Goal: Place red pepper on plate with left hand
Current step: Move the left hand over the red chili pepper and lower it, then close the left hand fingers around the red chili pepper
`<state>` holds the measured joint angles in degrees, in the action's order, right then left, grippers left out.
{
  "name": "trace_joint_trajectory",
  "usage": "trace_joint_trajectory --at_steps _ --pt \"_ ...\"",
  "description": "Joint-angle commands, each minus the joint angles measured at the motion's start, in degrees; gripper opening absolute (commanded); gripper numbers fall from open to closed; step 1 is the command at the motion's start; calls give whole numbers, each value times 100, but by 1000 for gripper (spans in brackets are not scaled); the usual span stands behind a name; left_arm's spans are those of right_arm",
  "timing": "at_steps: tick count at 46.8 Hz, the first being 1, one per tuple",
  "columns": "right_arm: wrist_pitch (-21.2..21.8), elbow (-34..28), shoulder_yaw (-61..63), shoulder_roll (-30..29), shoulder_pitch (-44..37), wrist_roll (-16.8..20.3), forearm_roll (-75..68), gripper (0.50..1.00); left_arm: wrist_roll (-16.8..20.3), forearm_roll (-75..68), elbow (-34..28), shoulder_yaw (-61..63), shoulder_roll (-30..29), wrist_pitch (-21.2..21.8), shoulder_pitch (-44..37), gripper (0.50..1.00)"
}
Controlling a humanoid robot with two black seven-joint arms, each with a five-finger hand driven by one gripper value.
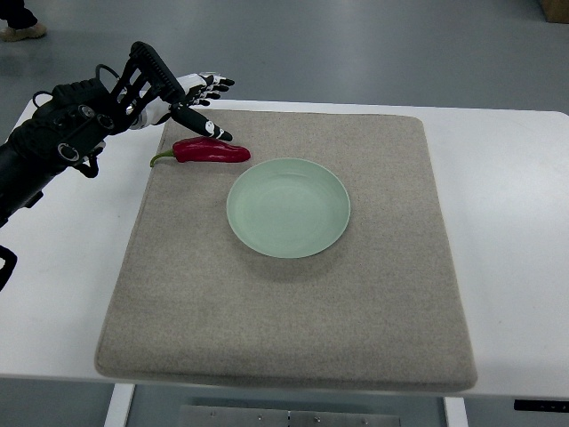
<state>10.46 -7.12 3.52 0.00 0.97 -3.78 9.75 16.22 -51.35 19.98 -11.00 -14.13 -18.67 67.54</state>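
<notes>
Red pepper [211, 151] on mat [356, 311], just under left hand [182, 98], fingers spread, holding nothing. Plate [288, 207] beside, unobstructed.

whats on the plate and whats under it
Nothing lies on the green plate; the red pepper is still beside it on the mat. The plate sits on that mat, hiding the patch beneath.

A robotics lab or test space: a plain white table [516, 222] stands on a bare grey floor [356, 44], a humanoid's black mechanical arm [53, 142] reaches in, and a person's shoe [22, 32] shows nearby.
</notes>
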Motion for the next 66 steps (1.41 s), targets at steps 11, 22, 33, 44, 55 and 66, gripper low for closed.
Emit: trace_joint_trajectory --at_steps 11,22,33,44,55,66 --pt "0 0 0 0 0 0 0 932 206 -1385 849 520 -591 -41 268 992" --pt "0 0 0 0 0 0 0 932 734 -2212 1130 643 -705 -50 330 992" --pt "0 0 0 0 0 0 0 932 866 -2792 1139 792 -723 -6 356 986" --pt "0 0 0 0 0 0 0 932 813 -2801 955 801 -644 38 321 984" --pt "0 0 0 0 0 0 0 932 813 -2801 735 977 -495 91 277 975" --pt "0 0 0 0 0 0 0 932 813 -2801 559 1012 -389 135 251 956"
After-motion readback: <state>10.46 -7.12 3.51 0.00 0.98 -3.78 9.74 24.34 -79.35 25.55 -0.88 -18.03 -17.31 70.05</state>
